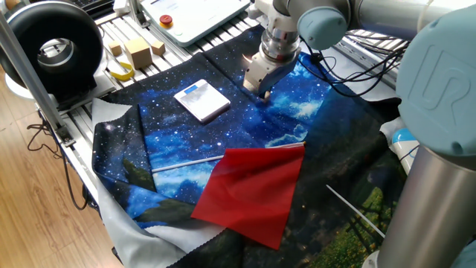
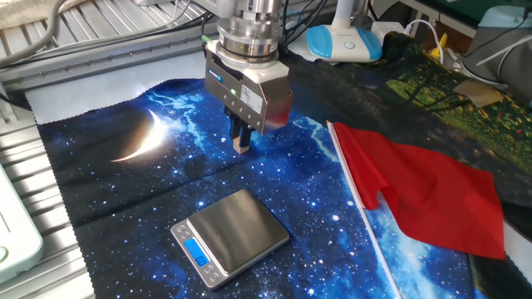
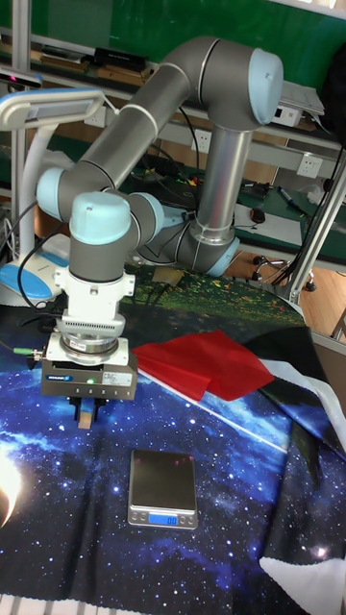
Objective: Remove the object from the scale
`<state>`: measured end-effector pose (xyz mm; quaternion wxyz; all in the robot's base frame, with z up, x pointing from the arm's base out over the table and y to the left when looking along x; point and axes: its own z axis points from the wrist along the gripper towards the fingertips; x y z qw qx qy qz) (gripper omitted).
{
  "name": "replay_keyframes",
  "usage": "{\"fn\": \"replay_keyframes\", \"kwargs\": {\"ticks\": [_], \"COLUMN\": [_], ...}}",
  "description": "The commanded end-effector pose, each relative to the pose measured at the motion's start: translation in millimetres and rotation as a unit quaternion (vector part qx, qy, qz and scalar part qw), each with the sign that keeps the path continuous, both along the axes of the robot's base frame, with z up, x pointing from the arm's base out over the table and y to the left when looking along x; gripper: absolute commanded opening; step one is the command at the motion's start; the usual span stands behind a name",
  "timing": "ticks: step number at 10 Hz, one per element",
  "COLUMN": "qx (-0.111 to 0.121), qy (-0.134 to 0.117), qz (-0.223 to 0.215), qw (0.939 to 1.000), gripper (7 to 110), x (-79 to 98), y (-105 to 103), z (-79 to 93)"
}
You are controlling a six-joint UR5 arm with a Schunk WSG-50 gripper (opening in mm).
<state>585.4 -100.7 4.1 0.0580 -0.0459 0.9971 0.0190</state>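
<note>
The scale lies flat on the starry blue cloth with its blue display lit, and its plate is bare. The object, a tiny tan cube, sits low at the cloth some way beyond the scale. It shows between the fingertips of my gripper, which points straight down over it. The fingers stand slightly parted around the cube, so the gripper looks open. In one fixed view the gripper body hides most of the cube.
A red cloth on a thin white stick lies right of the gripper. Larger pale wooden blocks and a black round device stand on the slatted table edge. A white-and-blue device and cables sit behind.
</note>
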Motion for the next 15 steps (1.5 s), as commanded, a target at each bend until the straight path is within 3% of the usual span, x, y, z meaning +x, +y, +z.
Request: {"fn": "replay_keyframes", "kwargs": {"ticks": [1,5,8,10,12,13,15], "qx": [0.011,0.012,0.000,0.001,0.007,0.019,0.001], "qy": [-0.002,0.005,0.016,0.021,0.020,0.018,0.022], "qz": [0.010,0.013,0.019,0.013,0.001,-0.012,-0.045], "qw": [0.9999,0.9998,0.9997,0.9997,0.9998,0.9996,0.9987], "gripper": [44,44,44,44,44,22,22], "x": [1.1,-1.5,14.6,30.9,45.5,52.2,59.8], "y": [2,3,13,35,60,79,101], "z": [2.6,11.6,45.9,77.7,97.6,105.7,119.4]}}
